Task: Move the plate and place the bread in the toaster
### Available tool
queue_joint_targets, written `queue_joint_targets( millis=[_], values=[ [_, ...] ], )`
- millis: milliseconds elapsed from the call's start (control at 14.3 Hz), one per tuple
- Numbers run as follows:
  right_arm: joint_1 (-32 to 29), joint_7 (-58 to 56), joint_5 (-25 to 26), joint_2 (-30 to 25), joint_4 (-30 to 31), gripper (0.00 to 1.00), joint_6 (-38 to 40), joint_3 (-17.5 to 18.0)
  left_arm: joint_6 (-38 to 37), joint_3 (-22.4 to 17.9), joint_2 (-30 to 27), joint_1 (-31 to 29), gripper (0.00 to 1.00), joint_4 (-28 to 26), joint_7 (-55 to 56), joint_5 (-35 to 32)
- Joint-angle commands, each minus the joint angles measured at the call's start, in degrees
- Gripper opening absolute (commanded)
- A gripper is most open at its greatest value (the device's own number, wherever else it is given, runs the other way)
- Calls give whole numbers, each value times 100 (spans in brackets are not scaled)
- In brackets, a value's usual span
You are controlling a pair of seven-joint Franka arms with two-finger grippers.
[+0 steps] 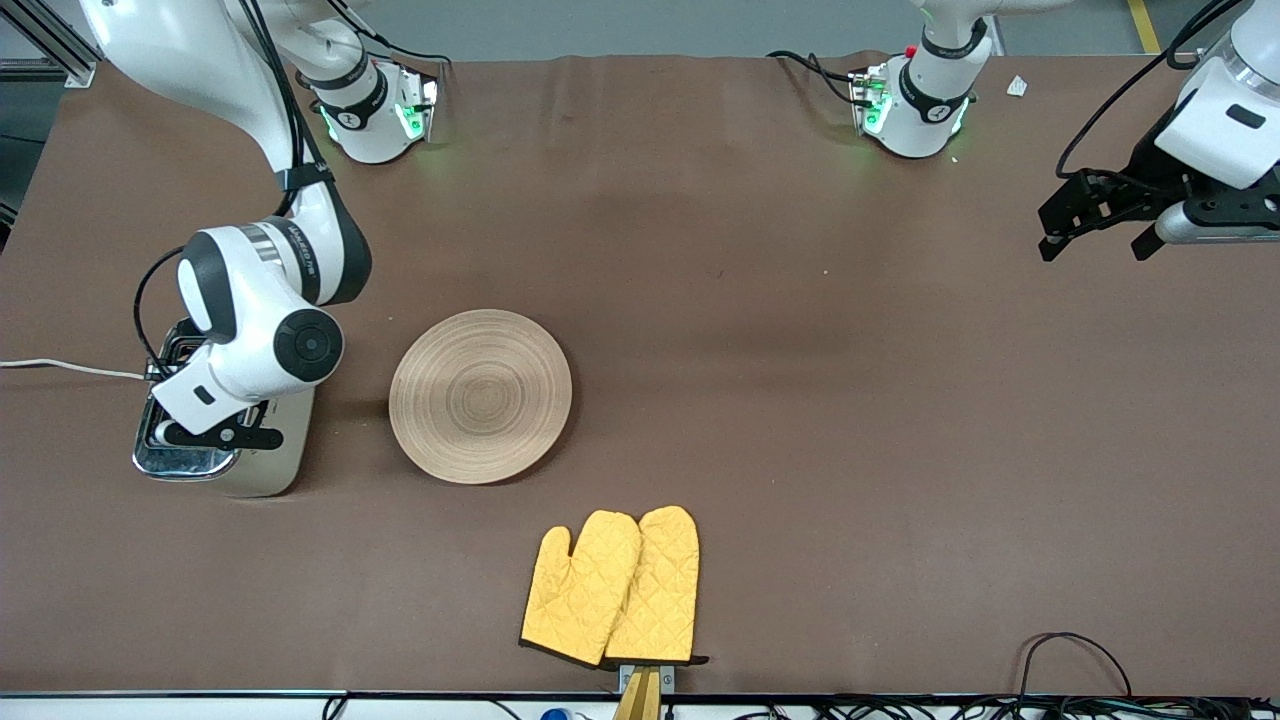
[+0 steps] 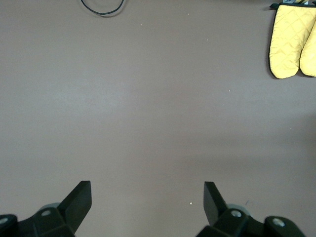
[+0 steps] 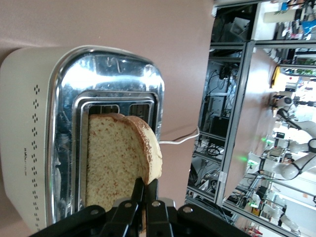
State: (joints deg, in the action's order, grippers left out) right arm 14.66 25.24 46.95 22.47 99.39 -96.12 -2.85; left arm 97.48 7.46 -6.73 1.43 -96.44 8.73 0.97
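Note:
The beige toaster [image 1: 262, 470] with a chrome top [image 3: 103, 74] stands at the right arm's end of the table. My right gripper [image 3: 146, 186] is over it, shut on the edge of the bread [image 3: 116, 163], a speckled slice with a darker crust held partly inside one of the toaster's slots. In the front view the right arm hides the bread and its gripper. The wooden plate [image 1: 481, 396] lies empty on the table beside the toaster, toward the middle. My left gripper [image 1: 1095, 245] is open and empty in the air at the left arm's end of the table; its fingers [image 2: 79, 200] show over bare table.
Two yellow oven mitts [image 1: 612, 588] lie near the table's front edge, nearer to the camera than the plate; they also show in the left wrist view [image 2: 291, 39]. The toaster's white cord [image 1: 60, 366] runs off the table's end. A black cable loop [image 1: 1075, 660] lies at the front edge.

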Motion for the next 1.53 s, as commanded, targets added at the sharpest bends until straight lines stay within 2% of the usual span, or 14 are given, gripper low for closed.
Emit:
queue_joint_targets(
  millis=[0, 70, 140, 279, 419, 558, 628, 698, 907, 977, 1116, 1256, 1326, 1465],
  values=[
    [-252, 95, -535, 12, 160, 2, -144, 48, -18, 19, 13, -20, 100, 64, -47, -44],
    [-296, 95, -711, 12, 151, 5, -196, 48, -18, 19, 13, -29, 100, 64, -47, -44],
    [-340, 95, -800, 12, 134, 19, -197, 48, -18, 19, 13, -29, 100, 64, -55, -44],
    [-367, 86, -1046, 56, 90, 33, -214, 48, -18, 19, 13, -29, 100, 64, -55, -44],
    [-498, -1, -1449, 56, -67, 60, -206, 48, -27, 19, 13, -29, 100, 64, -55, -44],
    [-648, -229, -2021, 30, -348, 81, -153, 48, -18, 19, 13, -29, 100, 56, -55, -44],
    [-700, -448, -2171, -23, -559, 99, -92, 39, -18, 19, 13, -29, 100, 56, -55, -44],
    [-797, -528, -2416, -136, -839, 100, 65, 31, -18, 19, 13, -29, 100, 56, -55, -44],
    [-1235, -547, -3557, -540, -1744, 100, 732, 22, -18, 19, 13, -29, 100, 56, -55, -44],
    [-1376, -555, -3752, -707, -1895, 100, 874, 22, -18, 19, 13, -29, 100, 56, -55, -36],
    [-1684, -660, -4034, -1163, -1914, 100, 928, 30, -18, 19, 13, -29, 100, 47, -55, -36],
    [-1991, -1133, -4849, -1560, -1888, 100, 1120, 22, -18, 19, 13, -29, 100, 47, -55, -36],
    [-2010, -1196, -5053, -1639, -1905, 100, 1304, 39, -18, 19, 13, -29, 100, 47, -55, -36],
    [-1906, -1188, -5090, -1754, -1870, 100, 1473, 66, -18, 19, 13, -29, 100, 47, -55, -36]
  ],
)
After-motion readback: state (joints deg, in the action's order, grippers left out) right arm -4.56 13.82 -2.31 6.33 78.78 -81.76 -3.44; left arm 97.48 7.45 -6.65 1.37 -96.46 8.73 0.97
